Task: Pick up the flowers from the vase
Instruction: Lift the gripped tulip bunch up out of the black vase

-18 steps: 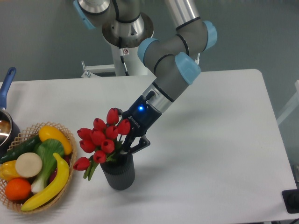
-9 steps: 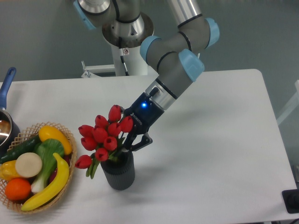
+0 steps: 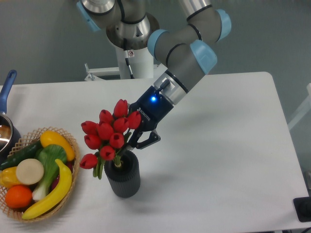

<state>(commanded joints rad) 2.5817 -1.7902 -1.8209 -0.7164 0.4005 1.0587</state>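
Note:
The flowers (image 3: pixel 108 134), a tied bunch of red tulip buds on green stems, lean left above the vase (image 3: pixel 123 177), a dark grey ribbed cylinder at the table's front centre. Their stem ends still dip inside the vase's rim. My gripper (image 3: pixel 134 141) comes down from the upper right and is shut on the stems just above the rim, its black fingers partly hidden behind the buds.
A wicker basket (image 3: pixel 73 145) of fruit and vegetables stands at the front left, close to the bunch. A blue-handled pot (image 3: pixel 6 97) sits at the left edge. The arm's base (image 3: pixel 131 43) is mounted behind the table.
My gripper has risen and shifted slightly right, lifting the flowers partway up out of the vase. The vase has stayed in place.

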